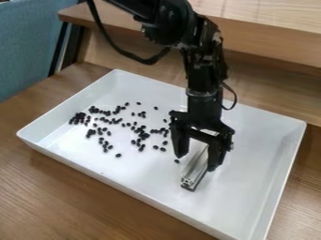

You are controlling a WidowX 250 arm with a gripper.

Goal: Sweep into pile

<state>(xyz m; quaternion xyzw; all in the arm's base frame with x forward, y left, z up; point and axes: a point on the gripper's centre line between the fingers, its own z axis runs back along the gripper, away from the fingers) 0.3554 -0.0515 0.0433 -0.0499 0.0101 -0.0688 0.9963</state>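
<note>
Stray beans could escape the sweep
The open claw (197, 161) straddles a metal bar (197, 169) beside black beans (145, 136) scattered in the white tray (257, 140); if it tilts, some may slip underneath.

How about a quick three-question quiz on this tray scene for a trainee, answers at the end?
1. Which colour is the tray: (a) blue, (b) white or (c) black?
2. True or false: the dark beans all lie in one tight pile.
3. Fill in the blank: in the picture, the beans lie mostly to the ____ of the metal bar.

Key: 1. b; 2. false; 3. left.
</note>
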